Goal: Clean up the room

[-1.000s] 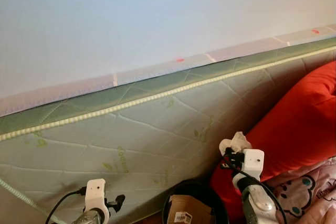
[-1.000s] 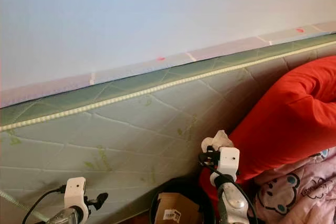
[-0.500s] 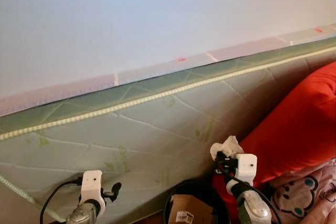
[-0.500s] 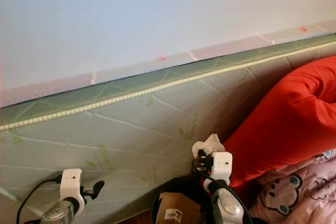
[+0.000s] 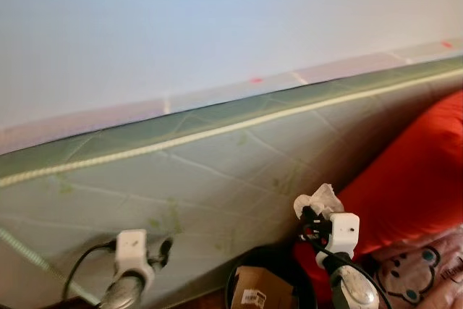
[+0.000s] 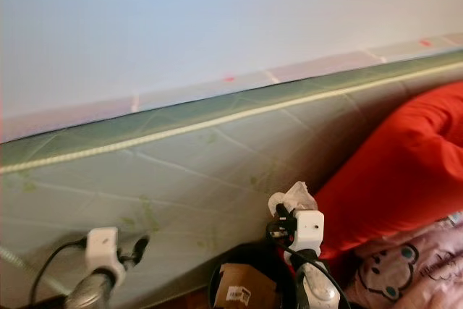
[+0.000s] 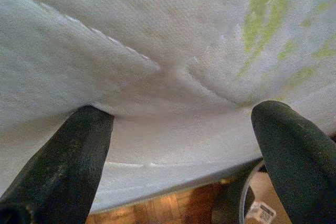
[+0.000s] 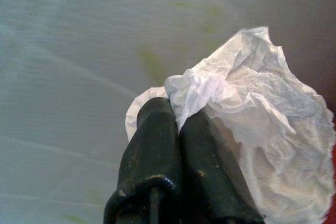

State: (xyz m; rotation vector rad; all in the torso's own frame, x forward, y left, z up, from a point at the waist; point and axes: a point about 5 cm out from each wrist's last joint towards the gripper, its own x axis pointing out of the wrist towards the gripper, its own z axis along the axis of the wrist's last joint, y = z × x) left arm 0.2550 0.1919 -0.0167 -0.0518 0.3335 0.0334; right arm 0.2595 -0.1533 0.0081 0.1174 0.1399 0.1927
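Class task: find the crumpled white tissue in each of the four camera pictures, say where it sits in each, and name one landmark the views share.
Left eye view: tissue, lower right of centre, at the right gripper, left of the red cushion.
Right eye view: tissue, lower centre-right, above the bin.
Left wrist view: no tissue; left gripper open.
Right wrist view: tissue, pinched by the fingers.
Shared landmark: the quilted mattress.

No legible text; barcode label (image 5: 252,297) on cardboard box (image 5: 258,289) too blurred.
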